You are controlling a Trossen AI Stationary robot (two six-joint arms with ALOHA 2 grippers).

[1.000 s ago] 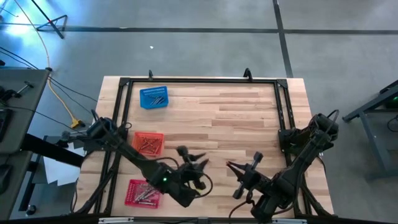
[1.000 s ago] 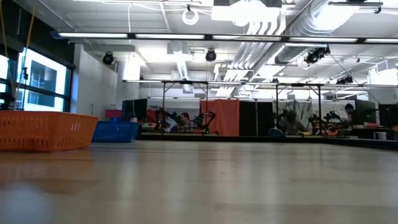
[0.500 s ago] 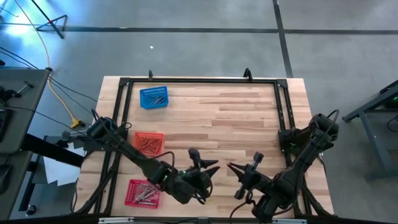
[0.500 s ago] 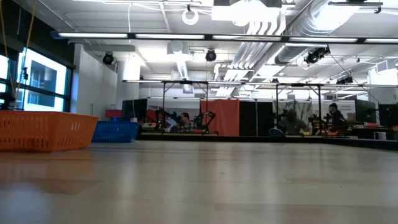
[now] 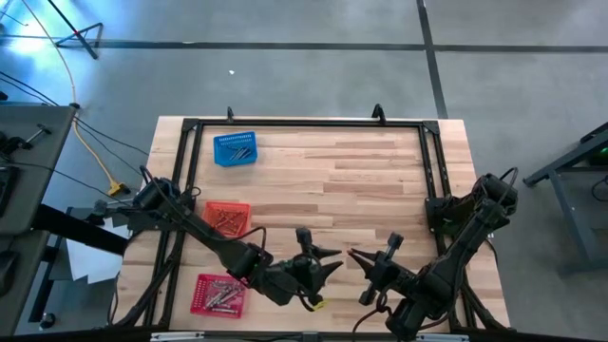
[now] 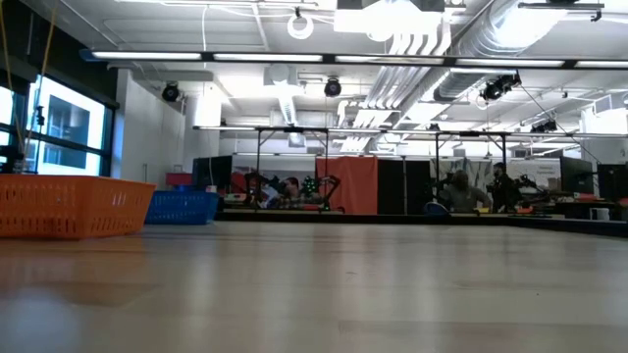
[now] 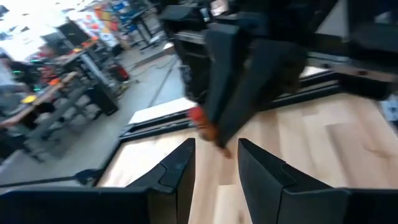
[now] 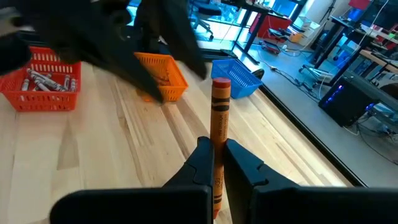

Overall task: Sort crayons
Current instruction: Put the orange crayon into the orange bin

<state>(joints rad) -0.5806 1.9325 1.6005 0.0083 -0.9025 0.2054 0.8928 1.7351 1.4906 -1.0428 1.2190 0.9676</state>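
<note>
Right gripper pinched tight on an orange crayon. Crayon's long axis runs roughly upright, crosswise to the fingers, red end pointing up, the left gripper just opposite. Left gripper's fingers spread, nothing between them, tips aimed back at the crayon, close but apart. Beyond the left gripper: orange basket, red basket with greyish crayons, blue basket.
</note>
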